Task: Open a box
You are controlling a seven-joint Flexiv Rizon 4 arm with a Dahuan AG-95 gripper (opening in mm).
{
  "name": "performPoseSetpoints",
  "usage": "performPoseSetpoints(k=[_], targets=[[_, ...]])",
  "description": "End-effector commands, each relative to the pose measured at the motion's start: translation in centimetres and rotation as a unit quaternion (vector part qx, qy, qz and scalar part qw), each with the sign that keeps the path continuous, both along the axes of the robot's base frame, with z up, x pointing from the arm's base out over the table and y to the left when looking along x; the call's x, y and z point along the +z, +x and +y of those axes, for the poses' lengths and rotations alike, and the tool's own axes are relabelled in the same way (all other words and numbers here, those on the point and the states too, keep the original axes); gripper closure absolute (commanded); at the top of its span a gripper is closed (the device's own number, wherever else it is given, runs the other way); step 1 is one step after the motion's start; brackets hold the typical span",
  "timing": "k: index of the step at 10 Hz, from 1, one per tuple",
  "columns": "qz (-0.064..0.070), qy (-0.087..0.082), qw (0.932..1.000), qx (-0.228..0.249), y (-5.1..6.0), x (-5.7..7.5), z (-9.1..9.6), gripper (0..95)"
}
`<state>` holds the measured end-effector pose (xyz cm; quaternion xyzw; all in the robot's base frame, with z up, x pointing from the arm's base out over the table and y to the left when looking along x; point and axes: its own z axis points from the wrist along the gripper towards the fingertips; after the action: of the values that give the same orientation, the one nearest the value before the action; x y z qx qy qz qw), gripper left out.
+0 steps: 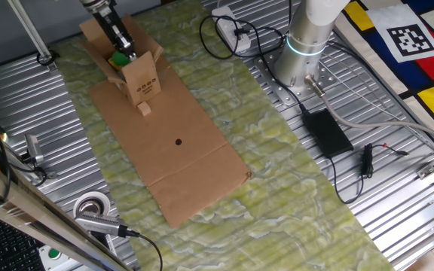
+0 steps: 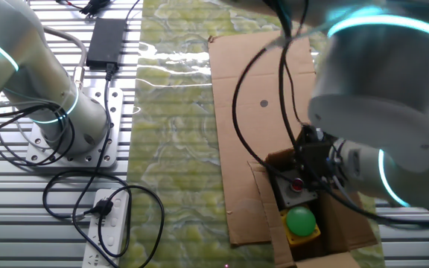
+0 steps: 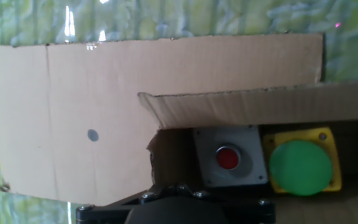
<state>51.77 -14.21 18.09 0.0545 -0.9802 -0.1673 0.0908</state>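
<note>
The box [image 1: 142, 79] stands at the far end of a large flat cardboard sheet [image 1: 179, 158], dark marks on its near side. Its top flaps are spread open. Inside lie a grey unit with a red button [image 3: 227, 157] and a yellow unit with a green button [image 3: 302, 167]; both also show in the other fixed view, the green button [image 2: 300, 220] nearest. My gripper [image 1: 124, 51] reaches down at the box's open top, beside the green button. It looks narrow and shut. In the hand view only its dark base [image 3: 173, 202] shows, at the box's wall edge; the fingertips are hidden.
A tiny cardboard block [image 1: 145, 110] lies on the sheet just before the box. A power strip [image 1: 228, 26], the arm's base [image 1: 304, 53], a black adapter [image 1: 326, 132] with cables, and a tape roll [image 1: 93, 205] lie around the green mat.
</note>
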Motion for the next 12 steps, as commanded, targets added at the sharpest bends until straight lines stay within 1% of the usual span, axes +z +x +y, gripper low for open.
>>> performPoseSetpoints(k=[1,2,3,4,5,6,8,9,10,12], targets=[[0.0,0.002,1.0,0.0,0.0,0.0,0.0,95.0],[0.0,0.002,1.0,0.0,0.0,0.0,0.0,95.0],[-0.005,-0.005,0.9997,-0.024,0.3,-1.0,2.0,95.0],[-0.006,-0.008,0.9995,-0.029,0.2,-1.2,2.4,95.0],[-0.006,-0.008,0.9996,-0.025,0.2,-1.2,2.4,95.0],[-0.009,-0.012,0.9997,-0.017,0.2,-1.2,2.4,95.0],[-0.009,-0.012,0.9998,-0.015,0.2,-1.3,2.4,95.0],[-0.01,-0.013,0.9998,-0.014,0.1,-1.5,2.5,95.0],[-0.01,-0.017,0.9997,-0.014,0.0,-2.0,2.7,95.0],[-0.012,-0.023,0.9996,-0.012,-0.1,-2.5,2.8,95.0]])
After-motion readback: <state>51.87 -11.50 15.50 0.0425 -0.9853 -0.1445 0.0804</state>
